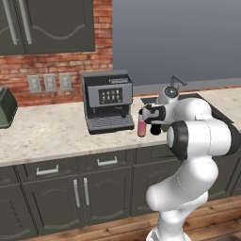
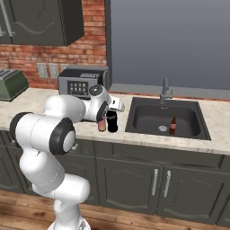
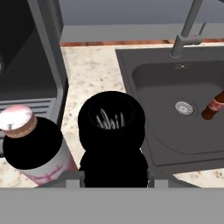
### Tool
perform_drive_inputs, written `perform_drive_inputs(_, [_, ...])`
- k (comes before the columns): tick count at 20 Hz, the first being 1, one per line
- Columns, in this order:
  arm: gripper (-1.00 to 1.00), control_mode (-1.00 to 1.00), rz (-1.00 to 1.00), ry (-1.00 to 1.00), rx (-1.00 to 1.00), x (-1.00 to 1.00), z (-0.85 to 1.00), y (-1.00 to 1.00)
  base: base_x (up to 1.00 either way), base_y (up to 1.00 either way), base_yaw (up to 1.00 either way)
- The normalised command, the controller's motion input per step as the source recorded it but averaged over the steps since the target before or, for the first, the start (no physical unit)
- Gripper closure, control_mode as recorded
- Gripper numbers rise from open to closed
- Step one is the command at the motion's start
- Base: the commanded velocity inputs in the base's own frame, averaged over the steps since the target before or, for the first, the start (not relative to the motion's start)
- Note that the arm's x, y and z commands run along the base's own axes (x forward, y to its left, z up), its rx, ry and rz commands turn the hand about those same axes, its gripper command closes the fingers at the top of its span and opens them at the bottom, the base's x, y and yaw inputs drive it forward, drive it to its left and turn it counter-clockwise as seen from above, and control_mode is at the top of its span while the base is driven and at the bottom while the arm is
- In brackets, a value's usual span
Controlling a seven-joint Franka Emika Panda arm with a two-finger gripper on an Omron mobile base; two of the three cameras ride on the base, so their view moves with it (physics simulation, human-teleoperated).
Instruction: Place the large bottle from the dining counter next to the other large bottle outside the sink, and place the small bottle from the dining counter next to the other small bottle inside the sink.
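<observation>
Claw [image 2: 109, 117] grips the black bottle [image 2: 112, 122], which stands on the table [image 2: 211, 117] just beside the tall pink bottle [image 2: 102, 122], left of the sink [image 2: 134, 117] holding a small bottle [image 2: 173, 126].

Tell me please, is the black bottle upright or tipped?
Upright: the black bottle stands on the worktop beside the pink bottle, left of the sink.

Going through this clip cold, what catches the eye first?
The white arm's gripper is shut on the black bottle, standing it on the worktop right beside the pink bottle, left of the sink. A small bottle stands in the basin, near the drain.
</observation>
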Motion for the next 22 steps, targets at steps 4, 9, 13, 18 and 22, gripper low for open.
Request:
perform_drive_inputs(4, [1.00, -1.00, 0.00, 0.00, 0.00, 0.00, -0.16, 0.00, 0.00, 0.00, 0.00])
perform_drive_inputs(9, [1.00, -1.00, 0.00, 0.00, 0.00, 0.00, -0.28, 0.01, 0.00, 0.00, 0.00])
perform_drive_inputs(13, [1.00, -1.00, 0.00, 0.00, 0.00, 0.03, -0.14, 0.00, 0.00, 0.00, 0.00])
perform_drive_inputs(18, [1.00, -1.00, 0.00, 0.00, 0.00, 0.06, -0.05, 0.00, 0.00, 0.00, 0.00])
perform_drive_inputs(22, [1.00, -1.00, 0.00, 0.00, 0.00, 0.05, -0.05, 0.00, 0.00, 0.00, 0.00])
